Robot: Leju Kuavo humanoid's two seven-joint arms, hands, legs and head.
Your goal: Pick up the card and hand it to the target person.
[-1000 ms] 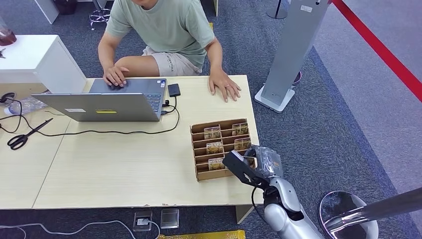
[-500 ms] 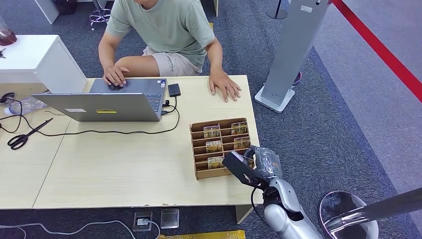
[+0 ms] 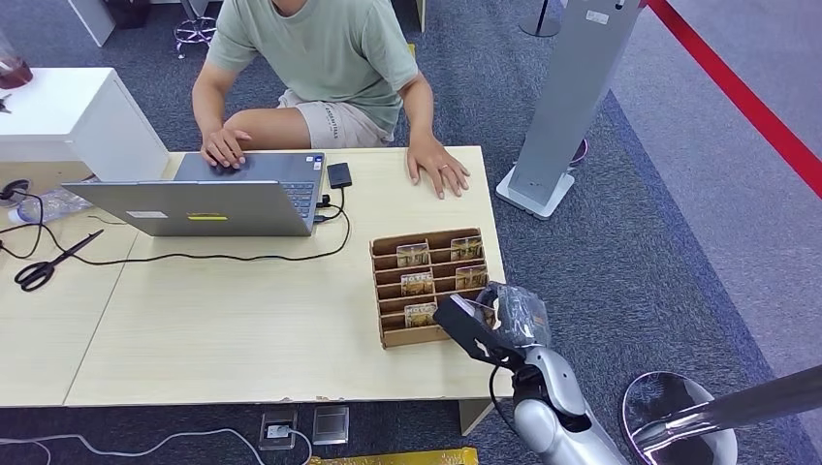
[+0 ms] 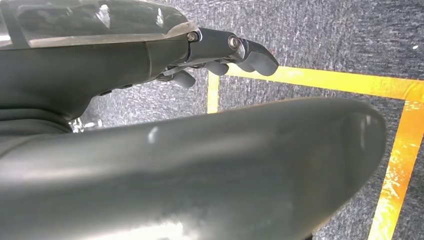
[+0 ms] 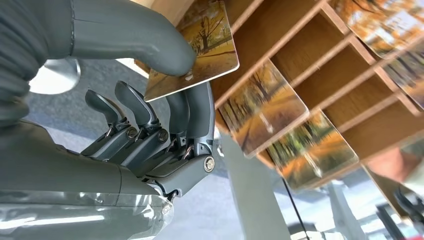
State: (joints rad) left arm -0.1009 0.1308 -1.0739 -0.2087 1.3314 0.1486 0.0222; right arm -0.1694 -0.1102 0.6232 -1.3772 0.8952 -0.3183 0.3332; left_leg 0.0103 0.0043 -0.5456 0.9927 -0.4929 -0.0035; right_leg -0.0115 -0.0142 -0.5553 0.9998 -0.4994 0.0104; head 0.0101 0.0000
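"Which step was in hand?"

"The pick-up. The robot's right hand (image 5: 150, 100) had a glossy card printed with autumn trees (image 5: 197, 47) pinched between its thick grey thumb and dark fingers (image 5: 192, 112), just beside the near right corner of the slotted brown cardboard rack (image 3: 388, 262), at about five o'clock on the pale wooden bench (image 3: 242, 320)."

"Was the card free of the rack?"

"It appeared lifted clear of its slot, though that was a judgement; other cards sat in the rows."

"And next?"

"Likely a carry toward twelve o'clock, where the seated person in a green T-shirt (image 3: 320, 58) rested a hand (image 3: 438, 167) on the bench."

"The left hand (image 4: 220, 52)?"

"Hanging over grey carpet, fingers loosely curled, holding nothing."
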